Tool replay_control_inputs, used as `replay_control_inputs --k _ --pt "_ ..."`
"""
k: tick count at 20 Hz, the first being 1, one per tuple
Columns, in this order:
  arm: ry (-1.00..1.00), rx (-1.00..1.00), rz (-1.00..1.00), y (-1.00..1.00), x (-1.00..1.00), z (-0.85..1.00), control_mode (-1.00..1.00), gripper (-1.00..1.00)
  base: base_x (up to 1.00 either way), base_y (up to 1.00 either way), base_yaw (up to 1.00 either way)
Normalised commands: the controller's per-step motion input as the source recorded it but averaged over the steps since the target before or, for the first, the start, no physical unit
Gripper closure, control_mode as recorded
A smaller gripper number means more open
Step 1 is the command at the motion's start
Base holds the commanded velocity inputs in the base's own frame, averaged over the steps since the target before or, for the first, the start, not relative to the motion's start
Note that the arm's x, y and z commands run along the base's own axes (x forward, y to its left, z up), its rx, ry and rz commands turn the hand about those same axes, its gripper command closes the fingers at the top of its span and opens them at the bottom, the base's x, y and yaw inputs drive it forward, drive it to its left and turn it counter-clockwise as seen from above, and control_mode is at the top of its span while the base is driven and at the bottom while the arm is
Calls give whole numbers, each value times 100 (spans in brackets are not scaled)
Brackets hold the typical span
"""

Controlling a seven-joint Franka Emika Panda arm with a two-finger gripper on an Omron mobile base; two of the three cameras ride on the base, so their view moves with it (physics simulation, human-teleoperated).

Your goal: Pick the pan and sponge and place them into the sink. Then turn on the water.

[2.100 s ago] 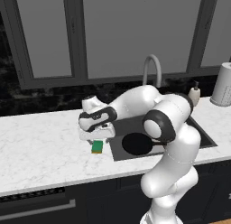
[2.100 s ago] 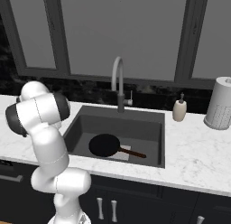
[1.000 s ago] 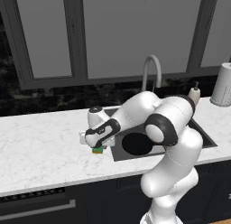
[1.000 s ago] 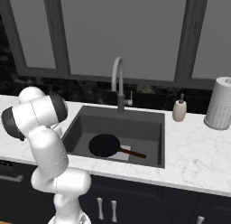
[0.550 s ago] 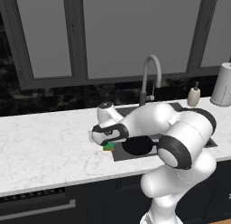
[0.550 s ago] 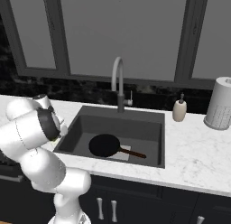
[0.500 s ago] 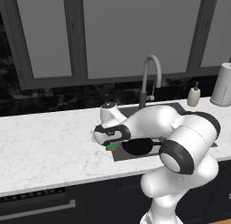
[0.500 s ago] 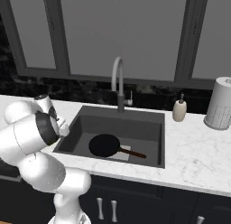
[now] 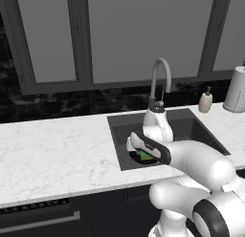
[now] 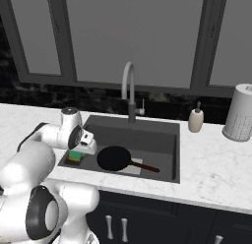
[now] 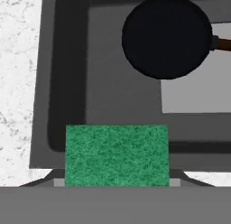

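Sink [image 10: 162,154] first: big dark basin in the marble counter [image 9: 52,155], and the pan [image 10: 114,158] already lies flat on its floor, handle pointing toward the right wall, partly over the lighter grey patch. So pan step looks done. Sponge [image 10: 76,156] is not down yet as far as I can judge: it sits at the gripper [image 10: 82,148], over the basin's front-left corner, inside the rim line but seemingly above the floor. Jaws stand partway apart with the sponge between them, so I read it as held, though actual pad contact isn't visible. No stream falls from the faucet [image 10: 128,90], so left to do: drop the sponge, then turn the water on.

View differences:
- Right base view gives the pan whole with handle and the sponge's green top beside the hand; soap dispenser [image 10: 196,120] and paper towel roll [image 10: 239,112] stand on the counter to the right.
- Left base view: the arm covers much of the basin; sponge [image 9: 143,156] shows as a green-and-yellow sliver under the wrist.
- Hand view: sponge [image 11: 117,154] close up, green face square to the camera, pan [image 11: 166,36] well beyond it on the sink floor, sink's front-left corner below the sponge.
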Motion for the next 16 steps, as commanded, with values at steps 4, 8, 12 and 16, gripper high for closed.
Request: replay_control_inputs --k 4,8,12,16 --pt "16 5 9 -100 -15 43 -100 100 0 0 0" --pt "16 2 2 -100 0 16 -100 100 0 0 0" --pt "7 2 0 -100 17 0 -100 100 0 0 0" --pt "14 0 0 -100 32 0 -100 100 0 0 0"
